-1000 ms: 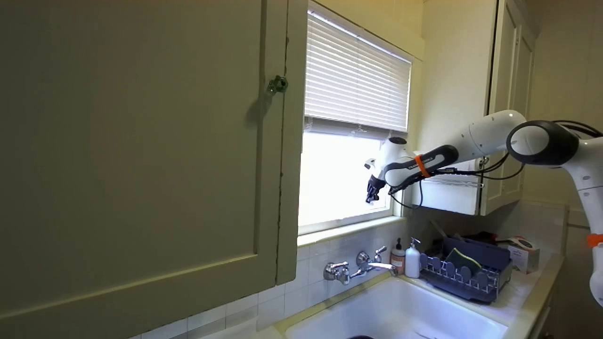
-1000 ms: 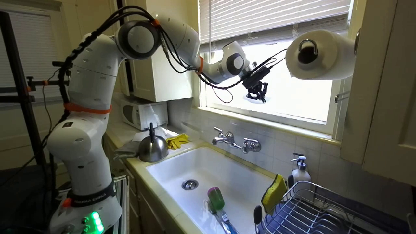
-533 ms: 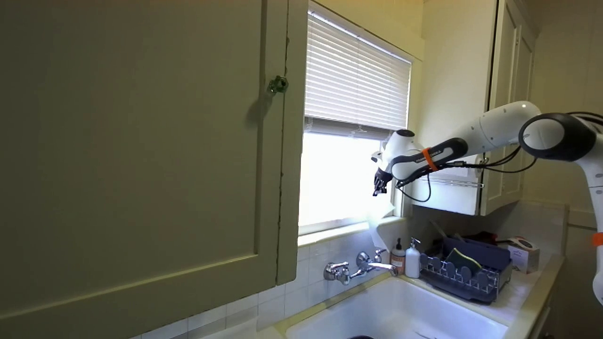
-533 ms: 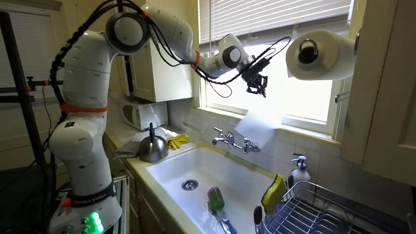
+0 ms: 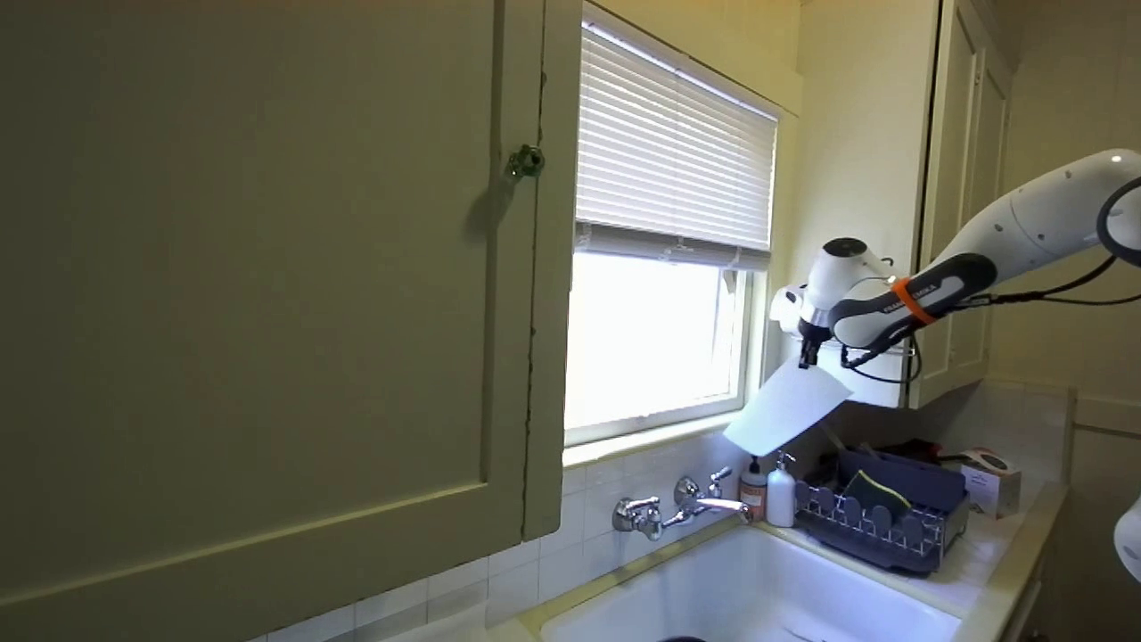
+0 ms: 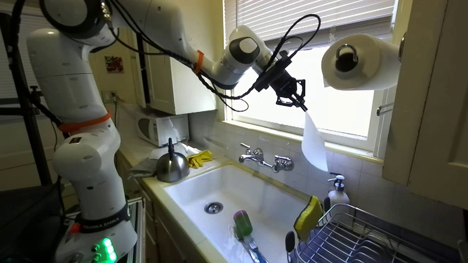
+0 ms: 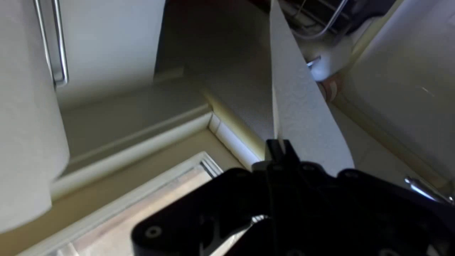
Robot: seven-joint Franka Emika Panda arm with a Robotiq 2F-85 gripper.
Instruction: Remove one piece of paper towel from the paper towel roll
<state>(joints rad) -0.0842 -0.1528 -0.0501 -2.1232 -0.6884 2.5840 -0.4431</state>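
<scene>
The paper towel roll (image 6: 360,69) is a plain white horizontal cylinder mounted on the cabinet side by the window. It shows at the left edge of the wrist view (image 7: 26,124); the arm mostly hides it in an exterior view. My gripper (image 6: 305,108) is shut on the edge of a white piece of paper towel (image 6: 314,144). The sheet hangs curved below the fingertips, apart from the roll. It also shows in an exterior view (image 5: 789,410) and in the wrist view (image 7: 305,96), pinched between the fingertips (image 7: 277,144).
The white sink (image 6: 234,179) and the wall faucet (image 6: 272,162) lie below. The dish rack (image 6: 351,233) and the soap bottle (image 6: 338,195) stand below the roll. A metal bar (image 6: 384,108) sticks out from the cabinet (image 6: 413,146). A kettle (image 6: 172,164) stands beside the sink.
My gripper has drawn back from the window with the sheet. The sheet, lost against the bright window a second ago, swung out and now hangs below the fingertips. The roll has stayed put.
</scene>
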